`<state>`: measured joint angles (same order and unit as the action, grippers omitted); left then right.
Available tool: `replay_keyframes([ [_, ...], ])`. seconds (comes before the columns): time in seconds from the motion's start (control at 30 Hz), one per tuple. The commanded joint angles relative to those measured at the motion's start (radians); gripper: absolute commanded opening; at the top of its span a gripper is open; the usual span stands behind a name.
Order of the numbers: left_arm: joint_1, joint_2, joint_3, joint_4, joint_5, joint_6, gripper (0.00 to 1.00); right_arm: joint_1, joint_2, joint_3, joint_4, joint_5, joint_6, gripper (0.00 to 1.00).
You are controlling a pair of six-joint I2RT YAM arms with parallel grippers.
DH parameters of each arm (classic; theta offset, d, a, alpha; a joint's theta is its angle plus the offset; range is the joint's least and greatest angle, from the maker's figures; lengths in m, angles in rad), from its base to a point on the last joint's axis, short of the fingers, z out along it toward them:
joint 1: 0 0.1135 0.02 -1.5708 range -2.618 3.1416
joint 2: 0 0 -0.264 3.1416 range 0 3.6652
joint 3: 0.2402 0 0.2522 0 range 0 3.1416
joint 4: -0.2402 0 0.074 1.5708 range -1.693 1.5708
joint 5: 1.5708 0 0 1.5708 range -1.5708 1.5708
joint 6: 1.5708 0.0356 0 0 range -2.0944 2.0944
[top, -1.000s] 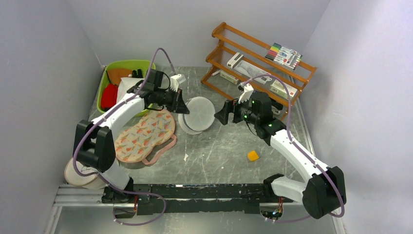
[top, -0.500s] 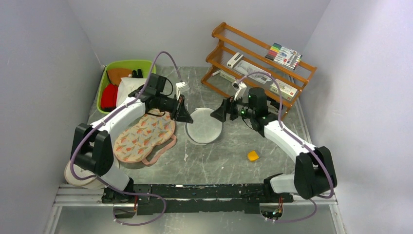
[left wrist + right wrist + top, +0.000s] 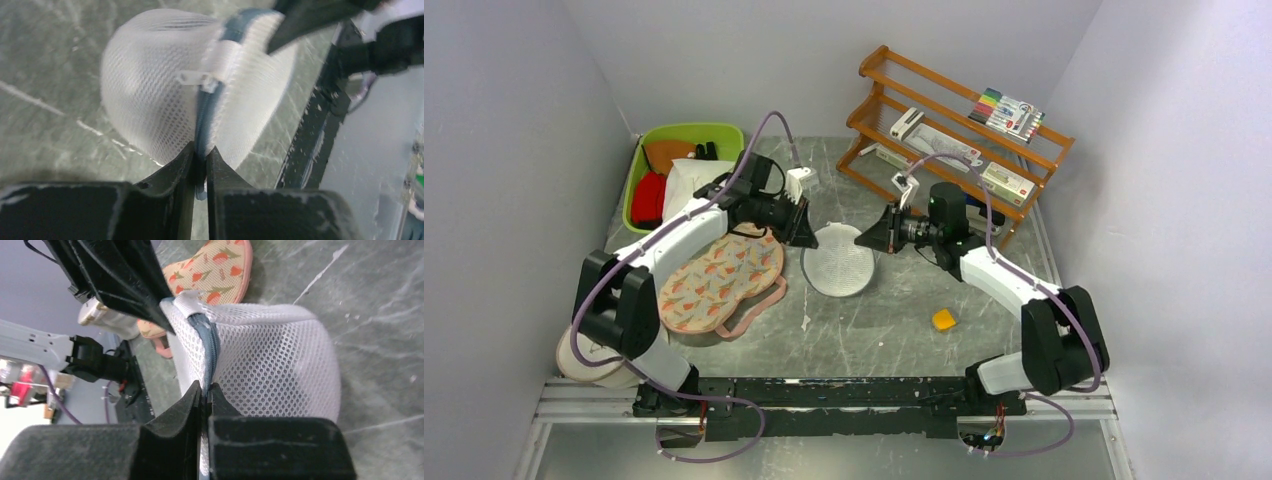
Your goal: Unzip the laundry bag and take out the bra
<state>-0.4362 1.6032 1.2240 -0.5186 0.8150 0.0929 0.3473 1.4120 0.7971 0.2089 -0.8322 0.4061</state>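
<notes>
The laundry bag (image 3: 837, 260), a round white mesh pod with a blue-grey zipper rim (image 3: 204, 107), is held up over the middle of the table between both grippers. My left gripper (image 3: 808, 237) pinches the rim from the left, and a thin blue strip of zipper shows between its fingertips (image 3: 200, 154). From the right, my right gripper (image 3: 865, 240) is shut on the same rim (image 3: 205, 390), with mesh bulging beside its fingers. The zipper looks closed along the part I see. The bra is hidden.
A floral pad with pink edging (image 3: 724, 275) lies left of the bag. A green bin (image 3: 637, 165) with red and white cloths sits at the back left. A wooden rack (image 3: 954, 130) stands at the back right. A small yellow piece (image 3: 943, 319) lies front right.
My right gripper has moved left to the bag and closed on its zipper rim. The bag's mesh face still shows from above. My left gripper stays on the rim.
</notes>
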Motion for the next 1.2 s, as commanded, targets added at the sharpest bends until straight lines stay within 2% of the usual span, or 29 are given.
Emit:
replay_keyframes([
  [0.0, -0.010, -0.069, 0.030, 0.090, -0.387, -0.159, 0.29, -0.003, -0.106, -0.082, 0.067, 0.129, 0.261, 0.00],
  [0.07, -0.024, -0.109, 0.029, 0.101, -0.499, -0.247, 0.52, -0.002, -0.177, -0.135, 0.038, 0.289, 0.389, 0.00],
  [0.1, -0.037, -0.133, 0.020, 0.115, -0.532, -0.285, 0.57, 0.001, -0.213, -0.164, 0.039, 0.350, 0.456, 0.00],
  [0.17, -0.078, -0.202, -0.001, 0.143, -0.588, -0.350, 0.77, 0.014, -0.270, -0.215, 0.067, 0.445, 0.555, 0.00],
  [0.27, -0.165, -0.283, -0.050, 0.192, -0.644, -0.421, 0.93, 0.041, -0.320, -0.239, 0.056, 0.550, 0.646, 0.00],
  [0.37, -0.248, -0.344, -0.151, 0.307, -0.621, -0.504, 0.97, 0.068, -0.347, -0.249, 0.057, 0.607, 0.709, 0.00],
  [0.47, -0.343, -0.341, -0.213, 0.388, -0.649, -0.528, 0.98, 0.098, -0.356, -0.266, 0.092, 0.637, 0.755, 0.00],
  [0.67, -0.480, -0.198, -0.107, 0.283, -0.835, -0.499, 1.00, 0.140, -0.372, -0.279, 0.097, 0.671, 0.764, 0.00],
  [0.8, -0.490, -0.141, -0.090, 0.293, -0.850, -0.518, 0.93, 0.172, -0.384, -0.309, 0.126, 0.669, 0.770, 0.02],
  [0.87, -0.490, -0.132, -0.106, 0.303, -0.853, -0.537, 0.85, 0.171, -0.383, -0.311, 0.133, 0.656, 0.740, 0.06],
  [1.0, -0.485, -0.132, -0.139, 0.288, -0.887, -0.560, 0.43, 0.167, -0.397, -0.308, 0.137, 0.617, 0.631, 0.28],
  [1.07, -0.481, -0.133, -0.147, 0.266, -0.906, -0.547, 0.31, 0.164, -0.413, -0.293, 0.089, 0.618, 0.539, 0.40],
  [1.17, -0.471, -0.143, -0.162, 0.246, -0.907, -0.520, 0.14, 0.150, -0.429, -0.246, -0.011, 0.590, 0.360, 0.48],
])
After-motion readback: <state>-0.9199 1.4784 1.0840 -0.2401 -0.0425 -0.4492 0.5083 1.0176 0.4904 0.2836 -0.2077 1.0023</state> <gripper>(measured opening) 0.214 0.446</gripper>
